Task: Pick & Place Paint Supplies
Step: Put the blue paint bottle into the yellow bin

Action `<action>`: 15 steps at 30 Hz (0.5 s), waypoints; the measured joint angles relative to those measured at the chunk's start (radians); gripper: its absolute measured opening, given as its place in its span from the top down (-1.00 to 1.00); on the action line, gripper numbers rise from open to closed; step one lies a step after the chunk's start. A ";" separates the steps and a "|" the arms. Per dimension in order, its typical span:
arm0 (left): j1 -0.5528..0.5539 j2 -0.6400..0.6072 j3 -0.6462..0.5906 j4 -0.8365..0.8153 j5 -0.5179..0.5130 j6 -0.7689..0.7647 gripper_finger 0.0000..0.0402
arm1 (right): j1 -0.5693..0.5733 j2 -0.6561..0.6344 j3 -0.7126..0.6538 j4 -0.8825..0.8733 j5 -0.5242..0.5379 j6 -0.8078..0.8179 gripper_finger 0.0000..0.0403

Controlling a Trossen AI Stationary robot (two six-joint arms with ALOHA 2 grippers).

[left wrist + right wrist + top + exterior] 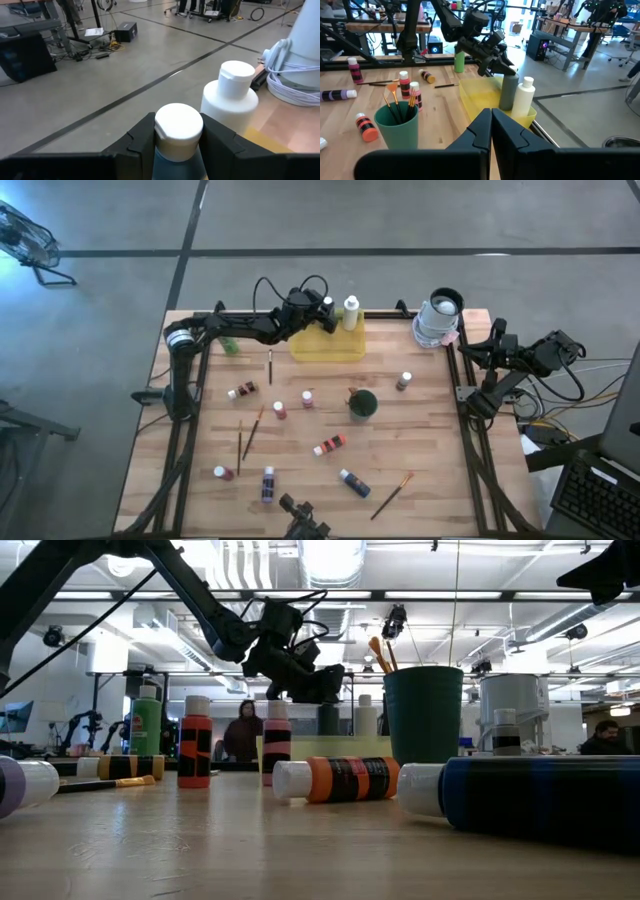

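While left gripper (506, 70) jaws clamp grey bottle (508, 92) in yellow tray (475, 97); right gripper (490, 116) jaws closed, empty.

Two bottles (509, 92) stand side by side in the tray (475, 95).

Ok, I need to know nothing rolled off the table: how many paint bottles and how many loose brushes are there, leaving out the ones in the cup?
Paint bottles: 11, 2 of them in the yellow tray
Loose brushes: 4
Total: 15
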State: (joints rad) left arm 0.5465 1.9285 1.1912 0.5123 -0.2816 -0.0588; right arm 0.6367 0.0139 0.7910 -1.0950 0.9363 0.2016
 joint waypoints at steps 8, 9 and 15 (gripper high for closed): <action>0.002 -0.001 0.000 -0.016 -0.025 -0.028 0.38 | 0.000 0.000 0.000 0.000 0.000 0.000 0.96; 0.002 -0.001 0.000 -0.015 -0.022 -0.028 0.38 | 0.000 0.000 0.000 0.000 0.000 0.000 0.96; 0.003 0.000 -0.003 -0.021 -0.022 -0.017 0.20 | 0.000 0.000 0.000 0.000 0.000 0.000 0.96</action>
State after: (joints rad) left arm 0.5491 1.9285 1.1884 0.4909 -0.3036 -0.0756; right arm 0.6367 0.0139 0.7910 -1.0950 0.9363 0.2016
